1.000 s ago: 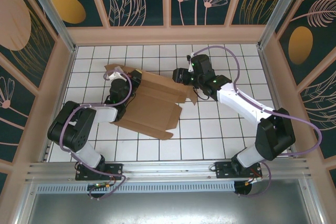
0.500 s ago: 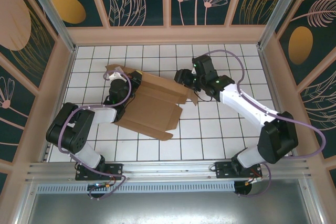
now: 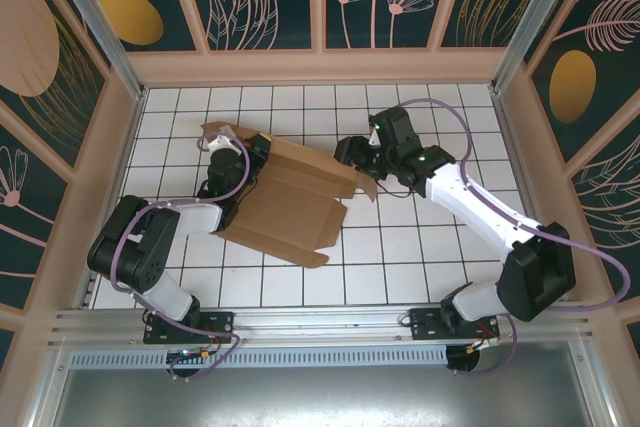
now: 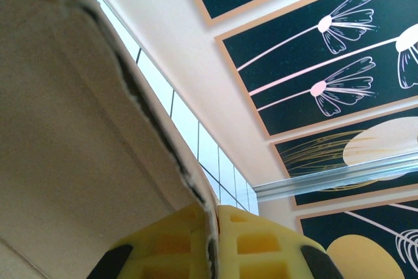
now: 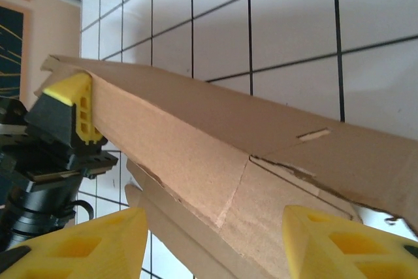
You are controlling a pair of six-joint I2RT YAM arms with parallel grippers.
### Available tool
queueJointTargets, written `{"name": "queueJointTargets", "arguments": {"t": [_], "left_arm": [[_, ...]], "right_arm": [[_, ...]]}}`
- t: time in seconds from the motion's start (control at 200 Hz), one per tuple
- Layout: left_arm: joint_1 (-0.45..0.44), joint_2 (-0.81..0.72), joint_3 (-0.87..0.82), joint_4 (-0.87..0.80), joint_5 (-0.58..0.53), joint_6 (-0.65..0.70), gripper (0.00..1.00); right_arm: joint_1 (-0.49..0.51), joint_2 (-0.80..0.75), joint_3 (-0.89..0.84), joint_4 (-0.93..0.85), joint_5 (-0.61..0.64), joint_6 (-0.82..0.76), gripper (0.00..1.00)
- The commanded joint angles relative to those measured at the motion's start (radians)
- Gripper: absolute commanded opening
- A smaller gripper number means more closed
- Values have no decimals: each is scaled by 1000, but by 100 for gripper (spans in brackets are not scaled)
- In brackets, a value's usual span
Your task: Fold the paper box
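1. The white tiled worktop point(image 3: 420, 247) carries the job, and the paper box point(image 3: 295, 202) lies left of its centre, slanting from the far left toward the near right.
2. The paper box is plain brown corrugated card, and I judge it to be about half formed. 1 long panel stands up as a wall along the far side, while the wide base panel and the near flap point(image 3: 318, 255) lie open and low.
3. Nothing is closed over the top, so the remaining walls need raising, the tabs need tucking, and the lid needs bringing down.
4. The left claw point(image 4: 212, 217) is closed tight on the card. Its 2 yellow fingers pinch a thin edge of the raised panel at the box's far left end.
5. The right claw point(image 5: 209, 227) sits at the opposite end, by the box's right corner. Its jaws stand about halfway apart, with the raised wall running across the gap just ahead of the tips. I cannot tell whether either pad touches the card, and no grip shows.
6. A torn crease and a small cut slot point(image 5: 313, 134) mark the wall near the right claw, likely where a tab is meant to lock.
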Motion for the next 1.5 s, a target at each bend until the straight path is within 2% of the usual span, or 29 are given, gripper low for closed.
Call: {"name": "queueJointTargets", "arguments": {"t": [0.0, 0.275, 0.46, 0.741, 0.861, 0.906, 1.121, 1.491], "left_arm": [[5, 13, 13, -75, 9, 36, 0], [7, 20, 26, -81, 24, 31, 0], [7, 9, 21, -86, 20, 34, 0], [8, -10, 28, -116, 21, 19, 0], [13, -11, 33, -126, 14, -14, 0], [14, -8, 35, -126, 14, -30, 0], [14, 15, 46, -87, 9, -126, 0], [14, 11, 78, -85, -79, -123, 0]], "right_arm": [[31, 41, -11, 9, -41, 25, 57], [34, 102, -35, 62, 7, 51, 59], [22, 175, -1, 180, 5, 60, 59], [-16, 220, 0, 350, -43, 52, 55], [-33, 221, -19, 429, -115, 50, 54], [-69, 231, -18, 450, -144, 48, 54], [-96, 346, 80, 445, -272, 10, 54], [-123, 502, 306, 387, -320, -56, 51]]}}
